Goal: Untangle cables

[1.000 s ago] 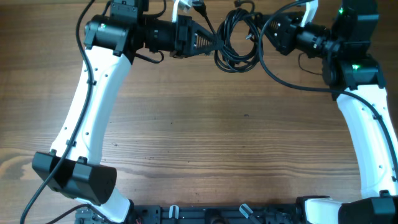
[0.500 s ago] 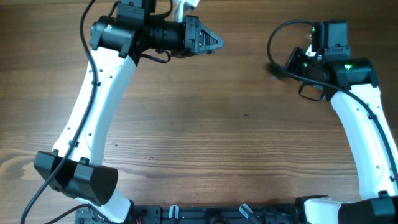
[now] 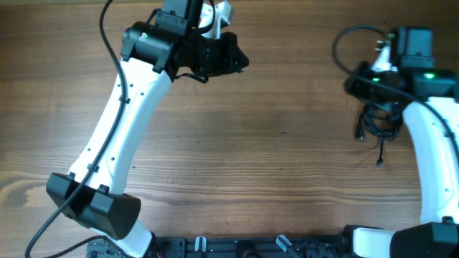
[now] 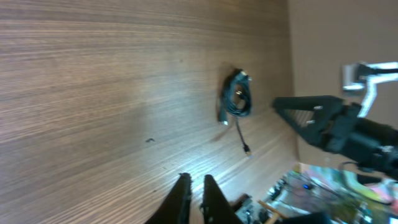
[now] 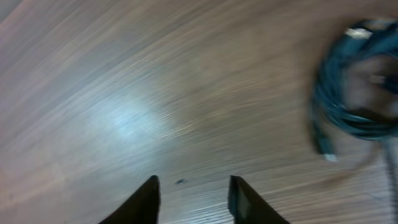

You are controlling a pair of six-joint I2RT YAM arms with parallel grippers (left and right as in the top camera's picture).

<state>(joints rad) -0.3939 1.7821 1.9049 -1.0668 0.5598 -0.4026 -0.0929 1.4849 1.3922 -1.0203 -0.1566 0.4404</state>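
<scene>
The cables (image 3: 380,122) lie in one coiled black bundle on the wooden table at the right, with a loose plug end (image 3: 379,163) trailing toward the front. My right gripper (image 5: 194,186) hovers just beside the bundle (image 5: 348,93), open, with only bare wood between its fingers. My left gripper (image 3: 235,59) is far off at the back left, pointing right. In the left wrist view its fingers (image 4: 181,190) stand almost together with nothing between them, and the bundle (image 4: 237,99) shows in the distance.
The right arm's own thick wire (image 3: 344,43) loops above the bundle at the back right. The table's front edge carries a black rail with clips (image 3: 237,247). The left arm's white link (image 3: 122,136) crosses the left half of the table.
A second ago both grippers held the tangle at the back centre. The bundle has since gone right and now lies on the table. The right gripper has opened; the left arm has pulled away empty.
</scene>
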